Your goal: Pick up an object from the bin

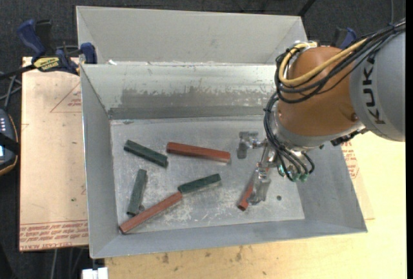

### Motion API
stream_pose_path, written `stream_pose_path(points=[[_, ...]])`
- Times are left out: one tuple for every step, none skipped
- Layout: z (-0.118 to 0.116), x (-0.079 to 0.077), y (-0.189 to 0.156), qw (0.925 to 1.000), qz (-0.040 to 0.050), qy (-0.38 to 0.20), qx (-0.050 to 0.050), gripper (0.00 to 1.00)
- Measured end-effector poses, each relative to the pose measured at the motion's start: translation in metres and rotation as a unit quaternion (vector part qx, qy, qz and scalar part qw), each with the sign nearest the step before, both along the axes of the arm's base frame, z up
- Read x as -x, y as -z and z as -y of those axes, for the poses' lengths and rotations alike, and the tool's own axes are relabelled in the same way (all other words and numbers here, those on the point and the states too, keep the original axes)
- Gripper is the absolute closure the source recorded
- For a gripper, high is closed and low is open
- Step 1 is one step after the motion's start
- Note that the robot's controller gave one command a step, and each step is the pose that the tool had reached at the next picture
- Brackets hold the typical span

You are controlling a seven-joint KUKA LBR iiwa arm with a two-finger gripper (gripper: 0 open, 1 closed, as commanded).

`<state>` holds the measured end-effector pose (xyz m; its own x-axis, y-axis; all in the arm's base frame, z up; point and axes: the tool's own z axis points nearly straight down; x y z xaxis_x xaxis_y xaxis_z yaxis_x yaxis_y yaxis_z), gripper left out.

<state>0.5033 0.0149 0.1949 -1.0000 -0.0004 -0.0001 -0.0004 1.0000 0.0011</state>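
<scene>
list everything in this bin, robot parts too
back green stick: 1, dark green, back left of floor
left green stick: 1, dark green, left side, lying front to back
middle green stick: 1, dark green, centre
long red stick: 1, red-brown, back centre
front red stick: 1, red-brown, front left
short red piece: 1, red-brown, front right, beside the end effector
grey piece: 1, grey, right of the long red stick; kind unclear
bin: 1, grey metal, holds all these
end effector: 1, grey metal, low over the floor, front right
arm: 1, orange cover with cables, from the right
</scene>
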Motion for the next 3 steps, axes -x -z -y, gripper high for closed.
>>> stream_pose_path(points=[[0.0688,0.004,0.1246,0.9889,0.0006,-0.149,0.0,1.0],[0.0686,0.0025,0.124,0.9889,0.0036,-0.149,0.0,0.0],[0.0686,0.0025,0.1239,0.9889,0.0037,-0.148,0.0,0.0]])
